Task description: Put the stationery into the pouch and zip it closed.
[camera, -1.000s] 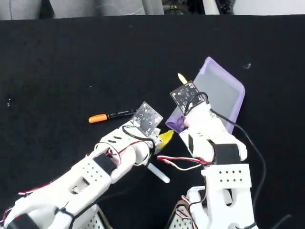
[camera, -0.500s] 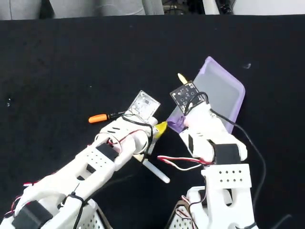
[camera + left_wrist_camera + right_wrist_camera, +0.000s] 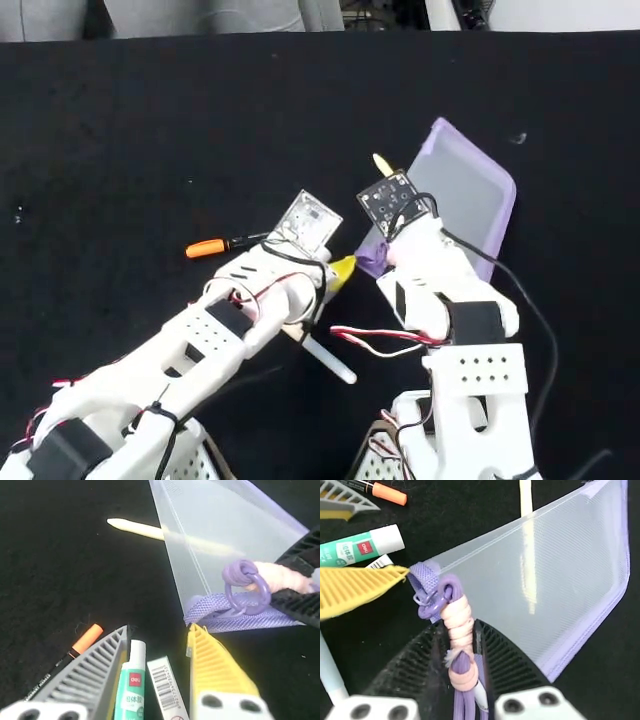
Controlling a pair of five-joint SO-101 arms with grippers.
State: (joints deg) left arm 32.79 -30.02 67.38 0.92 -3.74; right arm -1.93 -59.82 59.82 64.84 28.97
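Observation:
The translucent purple pouch [image 3: 462,195] lies flat at the right of the black table. My right gripper [image 3: 460,625] is shut on the pouch's braided pink and purple zipper pull [image 3: 457,612] at the corner nearest it. My left gripper [image 3: 157,630] is open just beside that corner, low over the table. A teal and white glue stick [image 3: 130,685] and a white barcoded item [image 3: 167,687] lie between its grey and yellow fingers [image 3: 215,672]. An orange-capped marker [image 3: 225,244] lies just outside the grey finger. A cream pencil [image 3: 135,527] lies partly under the pouch.
A white pen [image 3: 330,362] lies on the table between the two arm bases, under the left arm. The black table [image 3: 150,130] stretches bare to the left and the back. Grey cloth shows past its far edge.
My left arm has pushed forward and its wrist has tilted, bringing its gripper up around the glue stick near the pouch corner. The right arm and the pouch have kept still.

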